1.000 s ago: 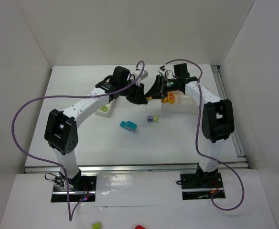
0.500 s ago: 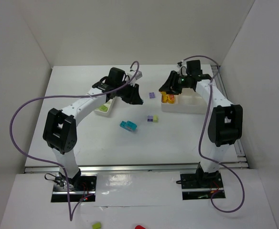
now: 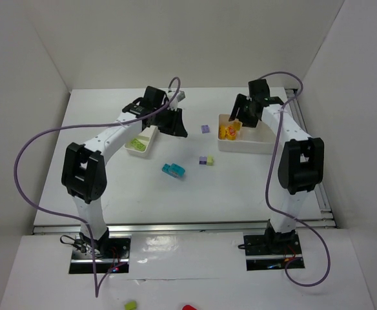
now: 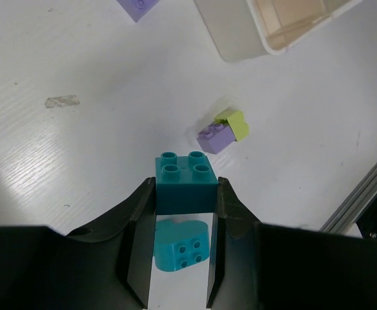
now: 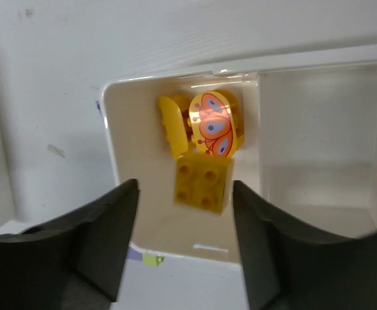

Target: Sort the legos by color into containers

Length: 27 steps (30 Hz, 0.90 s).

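My left gripper (image 4: 185, 188) is shut on a dark cyan brick (image 4: 185, 184), held above the table. Under it a lighter cyan rounded brick (image 4: 181, 245) lies on the table, also seen from above (image 3: 173, 170). A purple and pale green stack (image 4: 224, 131) lies a little farther on. My right gripper (image 5: 185, 190) stands open over the left compartment of the right container (image 5: 114, 161). A yellow brick (image 5: 203, 182) sits between the fingers and touches neither. Beyond it lie a yellow butterfly-printed piece (image 5: 214, 124) and another yellow piece (image 5: 171, 126).
The left container (image 3: 151, 134) holds a pale green brick (image 3: 135, 142), just left of my left gripper (image 3: 174, 124). A single purple brick (image 3: 205, 129) lies between the containers. The right container's other compartments (image 5: 317, 129) look bare. A metal rail (image 3: 308, 148) runs along the table's right edge.
My right gripper swung right, away from the left one, to above the right container and opened, letting go of the yellow brick. My left gripper drew back left, still holding the cyan brick.
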Each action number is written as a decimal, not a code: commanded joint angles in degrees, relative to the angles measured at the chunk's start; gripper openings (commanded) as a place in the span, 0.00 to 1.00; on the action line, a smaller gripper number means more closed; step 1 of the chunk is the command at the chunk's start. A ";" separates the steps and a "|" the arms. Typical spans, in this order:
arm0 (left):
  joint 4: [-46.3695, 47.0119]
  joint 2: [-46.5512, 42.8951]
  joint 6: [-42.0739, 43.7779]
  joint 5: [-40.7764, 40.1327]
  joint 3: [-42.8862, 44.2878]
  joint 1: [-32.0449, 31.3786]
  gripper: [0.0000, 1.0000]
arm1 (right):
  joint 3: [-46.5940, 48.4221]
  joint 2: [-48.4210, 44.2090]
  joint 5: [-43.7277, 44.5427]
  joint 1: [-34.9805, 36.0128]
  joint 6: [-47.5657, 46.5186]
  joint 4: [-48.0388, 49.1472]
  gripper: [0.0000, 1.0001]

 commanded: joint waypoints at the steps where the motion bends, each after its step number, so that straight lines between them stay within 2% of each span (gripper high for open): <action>1: -4.01 1.93 -2.16 -3.59 3.32 0.04 0.00 | 3.59 0.58 2.17 1.21 -2.21 0.07 0.71; 2: -4.02 1.94 -3.12 -5.60 4.03 0.56 0.00 | 3.59 0.58 1.64 1.21 -2.82 0.60 0.74; 8: -5.33 2.55 -4.36 -6.50 4.65 3.46 0.00 | 4.29 1.10 1.10 1.74 -3.35 1.12 0.74; 12: -6.48 2.55 -4.36 -7.11 5.27 3.99 0.00 | 2.19 -1.44 1.90 1.74 -2.74 2.61 0.68; 16: -7.01 3.08 -3.83 -7.11 5.27 4.52 0.00 | -0.97 -4.52 1.90 2.27 -2.12 5.09 0.67; 21: -7.01 2.55 -4.36 -7.11 3.25 4.52 0.00 | -1.51 -6.28 2.42 2.88 -2.65 4.56 0.75; 27: -6.48 2.55 -4.36 -7.89 3.86 4.52 0.00 | -2.56 -7.42 3.48 3.41 -3.18 3.42 0.78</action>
